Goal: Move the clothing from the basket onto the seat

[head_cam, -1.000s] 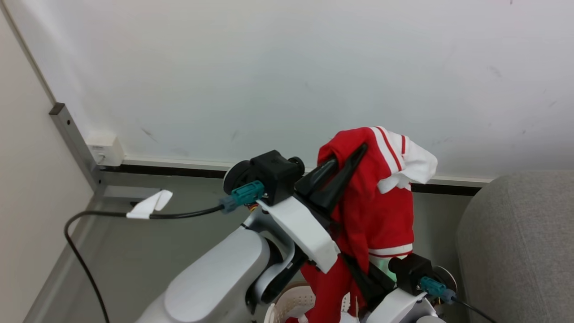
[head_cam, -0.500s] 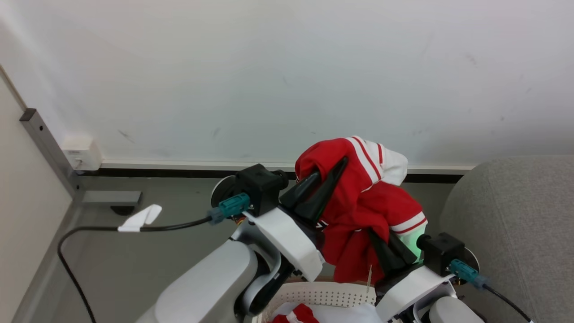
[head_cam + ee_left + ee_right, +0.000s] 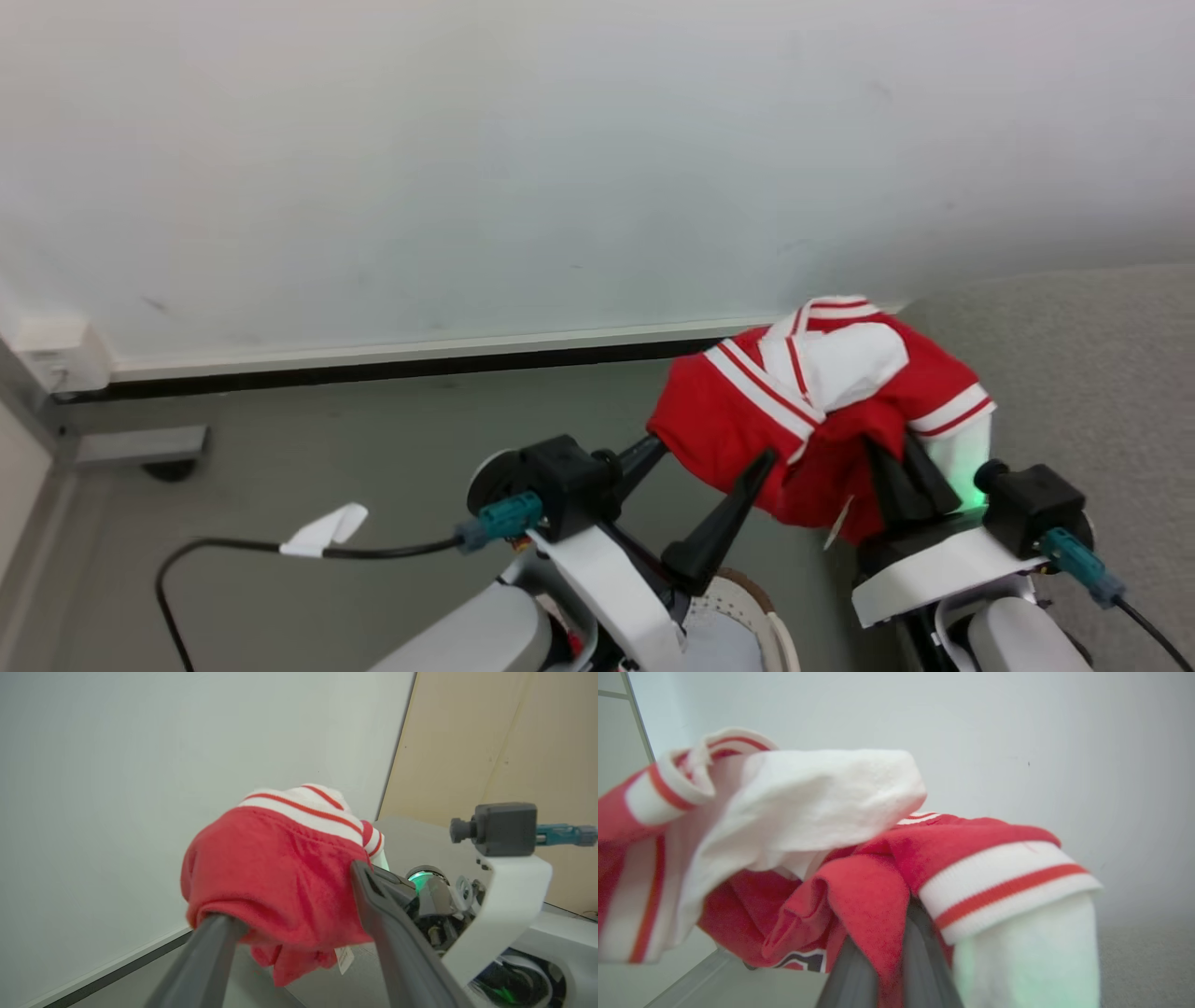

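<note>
Where it hangs in the air, the clothing (image 3: 822,411) is carried between both arms, off the floor (image 3: 327,467) and just against the left edge of the seat (image 3: 1102,373), resting on neither. The right gripper (image 3: 904,476) reaches into it with its fingers nearly level, tipped only slightly up; in the right wrist view its two dark fingers (image 3: 920,961) stand close together with a red fold pinched between them, though their tips are buried in cloth. The left gripper (image 3: 714,453) slants up and to the right from a raised wrist, its jaws spread wide. One finger is poked into the bundle's underside and the other lies along its flank, so it seems to prop the cloth rather than clamp it. The clothing is a crumpled red jersey with white double stripes, a white sleeve folded over the top, a white-and-red ribbed cuff at the right and a small white tag dangling beneath. A scrap of dark lettering shows in the right wrist view. The basket (image 3: 747,588) sits low behind the left arm, well apart from the cloth, its tan rim and perforated wall just visible. A black cable (image 3: 233,551) with a white tag trails from the left wrist, and a pale wall (image 3: 560,187) stands behind.
</note>
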Tool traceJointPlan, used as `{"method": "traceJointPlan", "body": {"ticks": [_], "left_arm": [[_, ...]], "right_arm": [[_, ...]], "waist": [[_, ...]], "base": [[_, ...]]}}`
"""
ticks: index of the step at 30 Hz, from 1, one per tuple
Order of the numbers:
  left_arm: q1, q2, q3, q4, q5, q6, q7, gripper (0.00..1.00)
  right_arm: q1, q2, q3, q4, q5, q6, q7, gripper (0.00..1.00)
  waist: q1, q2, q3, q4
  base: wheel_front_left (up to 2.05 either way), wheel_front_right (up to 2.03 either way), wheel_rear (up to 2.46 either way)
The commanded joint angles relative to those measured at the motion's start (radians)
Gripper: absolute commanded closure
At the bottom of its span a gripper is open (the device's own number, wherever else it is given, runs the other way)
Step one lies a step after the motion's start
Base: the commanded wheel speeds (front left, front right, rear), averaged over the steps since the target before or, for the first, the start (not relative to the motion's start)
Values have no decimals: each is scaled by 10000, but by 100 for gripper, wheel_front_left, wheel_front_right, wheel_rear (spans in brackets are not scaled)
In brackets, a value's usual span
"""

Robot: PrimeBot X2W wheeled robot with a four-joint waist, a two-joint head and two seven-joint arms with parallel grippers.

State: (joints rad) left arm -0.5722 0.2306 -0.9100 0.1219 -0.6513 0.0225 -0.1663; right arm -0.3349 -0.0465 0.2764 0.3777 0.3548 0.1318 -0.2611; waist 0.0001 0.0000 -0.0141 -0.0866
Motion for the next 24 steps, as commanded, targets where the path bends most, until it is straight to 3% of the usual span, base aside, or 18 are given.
{"method": "traceJointPlan", "body": {"ticks": [1, 17, 24], "left_arm": [[177, 18, -57, -65, 14, -51, -129, 0], [634, 100, -771, 121, 307, -276, -302, 0], [519, 178, -786, 288, 535, -215, -471, 0]], "right_arm": [[167, -37, -237, -178, -179, -21, -26, 100], [550, -409, -2357, -1382, -208, -21, -26, 100], [824, -451, -2580, -1590, -179, -21, -26, 100]], "waist": [[-1, 0, 72, -382], [-1, 0, 357, -3292], [-1, 0, 497, -4040]], "base": [[0, 0, 0], [0, 0, 0], [0, 0, 0]]}}
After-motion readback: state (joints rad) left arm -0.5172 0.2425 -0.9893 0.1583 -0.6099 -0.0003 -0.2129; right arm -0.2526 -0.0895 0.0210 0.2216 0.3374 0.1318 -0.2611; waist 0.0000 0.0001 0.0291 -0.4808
